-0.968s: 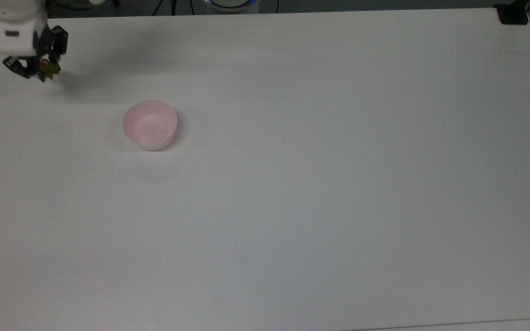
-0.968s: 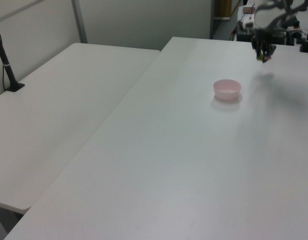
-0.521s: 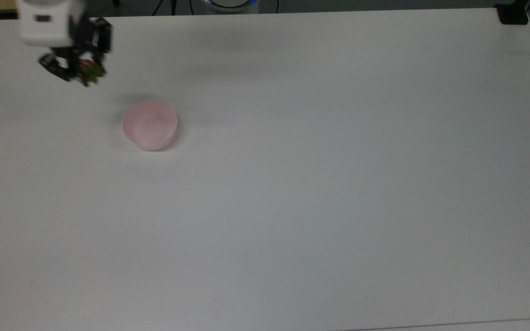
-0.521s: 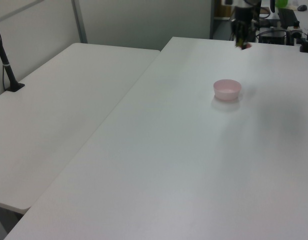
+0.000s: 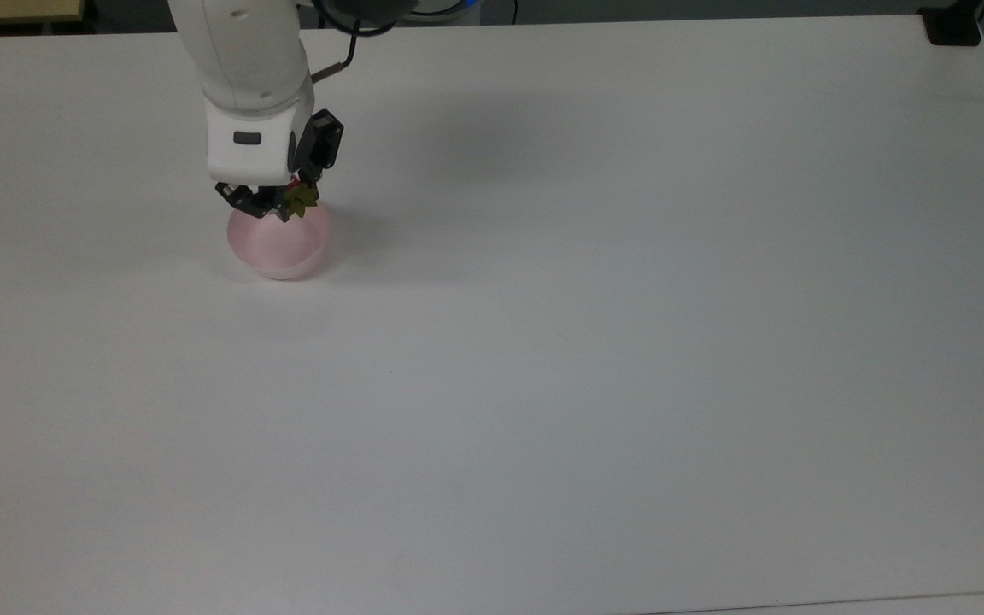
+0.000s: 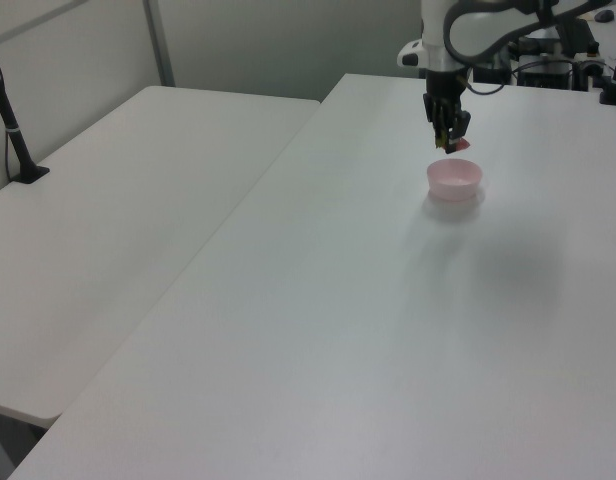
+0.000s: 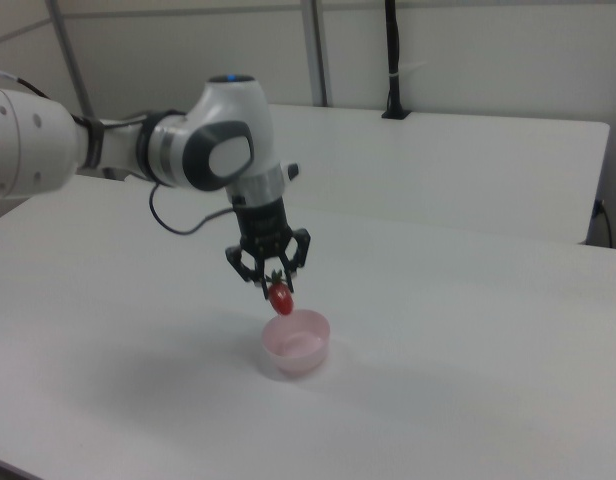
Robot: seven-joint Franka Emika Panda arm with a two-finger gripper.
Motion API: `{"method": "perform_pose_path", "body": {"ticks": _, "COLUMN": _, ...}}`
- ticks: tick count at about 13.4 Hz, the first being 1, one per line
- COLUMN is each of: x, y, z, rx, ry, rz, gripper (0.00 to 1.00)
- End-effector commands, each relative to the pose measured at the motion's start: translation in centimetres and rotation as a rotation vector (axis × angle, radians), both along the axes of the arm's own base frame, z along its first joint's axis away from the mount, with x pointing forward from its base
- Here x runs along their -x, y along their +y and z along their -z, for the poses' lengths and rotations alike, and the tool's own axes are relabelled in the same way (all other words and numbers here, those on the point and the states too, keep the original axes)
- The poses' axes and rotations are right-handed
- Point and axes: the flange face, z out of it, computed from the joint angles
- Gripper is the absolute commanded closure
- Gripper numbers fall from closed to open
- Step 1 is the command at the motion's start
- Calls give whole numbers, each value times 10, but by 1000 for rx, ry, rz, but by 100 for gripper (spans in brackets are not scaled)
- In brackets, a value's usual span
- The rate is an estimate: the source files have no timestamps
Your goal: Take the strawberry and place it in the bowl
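Strawberry (image 7: 280, 297) is pinched in the tool (image 7: 276, 284), hanging just above the bowl (image 7: 296, 343), left of centre in the right view. In the top view the tool (image 5: 274, 202) overlaps the bowl's (image 5: 278, 243) upper rim, upper left of frame, green cap (image 5: 300, 201) sticking out sideways. In the left view the tool (image 6: 449, 140) sits over the bowl (image 6: 454, 179), upper right.

Handling, as judgement: strawberry looks small, light, glossy so likely slippery, and probably soft, so go easy on squeeze. Hold is across the upper body near the cap; red tip points sideways. Bowl looks light and thin, could slide or tip if bumped.

Bench (image 5: 594, 342) is plain white, flat and smooth. A second white bench (image 6: 118, 220) stands on the left view's left, a black post (image 6: 10, 120) on it; grey partition walls behind.
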Motion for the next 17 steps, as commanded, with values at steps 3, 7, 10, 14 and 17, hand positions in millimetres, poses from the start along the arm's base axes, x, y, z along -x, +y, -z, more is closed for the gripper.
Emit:
{"method": "perform_pose_path", "body": {"ticks": 3, "x": 17, "y": -19, "z": 50, "rx": 51, "ry": 16, "rz": 17, "gripper": 31}}
{"method": "perform_pose_path", "body": {"ticks": 7, "x": 18, "y": -21, "z": 13, "rx": 36, "ry": -65, "rz": 253, "gripper": 0}}
{"method": "perform_pose_path", "body": {"ticks": 10, "x": 30, "y": -8, "z": -60, "rx": 32, "ry": -63, "rz": 604, "gripper": 0}}
{"method": "perform_pose_path", "body": {"ticks": 14, "x": 46, "y": 11, "z": -165, "rx": 9, "ry": -127, "rz": 857, "gripper": 0}}
{"method": "perform_pose_path", "body": {"ticks": 17, "x": 55, "y": 35, "z": -189, "rx": 15, "ry": -101, "rz": 886, "gripper": 0}}
